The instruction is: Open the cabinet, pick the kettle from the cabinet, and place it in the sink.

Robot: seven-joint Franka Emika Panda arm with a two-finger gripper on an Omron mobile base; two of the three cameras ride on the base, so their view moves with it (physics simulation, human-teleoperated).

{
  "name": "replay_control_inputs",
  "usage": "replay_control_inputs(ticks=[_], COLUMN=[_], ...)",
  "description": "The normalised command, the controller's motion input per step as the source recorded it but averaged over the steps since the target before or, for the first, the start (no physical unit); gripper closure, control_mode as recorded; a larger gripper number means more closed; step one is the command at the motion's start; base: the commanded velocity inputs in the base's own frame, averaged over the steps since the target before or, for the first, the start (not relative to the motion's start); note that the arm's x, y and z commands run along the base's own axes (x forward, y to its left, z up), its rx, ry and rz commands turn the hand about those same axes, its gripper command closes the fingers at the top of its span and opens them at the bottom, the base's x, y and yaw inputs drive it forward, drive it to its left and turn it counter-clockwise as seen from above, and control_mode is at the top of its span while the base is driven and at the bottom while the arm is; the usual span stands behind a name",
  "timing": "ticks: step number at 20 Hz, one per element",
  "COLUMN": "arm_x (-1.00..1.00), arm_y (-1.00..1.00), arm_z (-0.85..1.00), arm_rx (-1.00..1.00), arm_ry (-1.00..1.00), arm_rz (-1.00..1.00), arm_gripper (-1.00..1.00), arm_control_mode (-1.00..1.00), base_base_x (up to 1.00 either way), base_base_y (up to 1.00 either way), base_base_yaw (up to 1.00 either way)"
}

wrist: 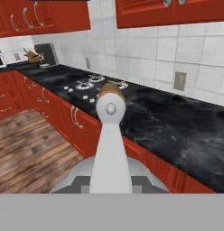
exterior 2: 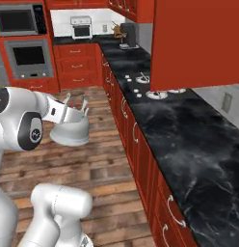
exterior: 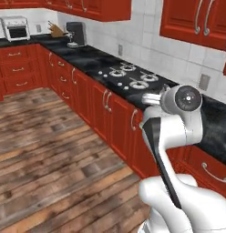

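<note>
Kettle (exterior 2: 70, 129) hangs from its arched handle, centre-left of the right base view, jaws of the gripper (exterior 2: 74, 112) closed on it. Carried level over floor, presumably to clear the counter (exterior 2: 189, 140) toward the sink.

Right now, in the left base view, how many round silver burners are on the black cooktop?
4. Two round silver burners sit beside the white tiled wall; two sit nearer the counter's front edge. The robot's white arm covers the counter beyond, so another could be hidden.

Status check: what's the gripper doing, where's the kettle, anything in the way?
Gripper shut on kettle handle. Kettle in the air over the floor, off the counter. Open cabinet door hangs over the counter. Sink not sighted.
</note>
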Motion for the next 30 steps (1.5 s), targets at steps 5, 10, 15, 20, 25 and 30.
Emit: replay_control_inputs(ticks=[5,10,15,20,25,30], arm_x=[0.00,0.00,0.00,0.00,0.00,0.00], arm_y=[0.00,0.00,0.00,0.00,0.00,0.00], arm_z=[0.00,0.00,0.00,0.00,0.00,0.00], arm_rx=[0.00,0.00,0.00,0.00,0.00,0.00], arm_ry=[0.00,0.00,0.00,0.00,0.00,0.00], arm_rz=[0.00,0.00,0.00,0.00,0.00,0.00], arm_gripper=[1.00,1.00,1.00,1.00,1.00,1.00], arm_control_mode=[1.00,1.00,1.00,1.00,1.00,1.00], base_base_x=[0.00,0.00,0.02,0.13,0.16,0.16], base_base_y=[0.01,0.00,0.00,0.00,-0.02,-0.03], base_base_yaw=[0.85,0.87,0.79,0.66,0.68,0.68])
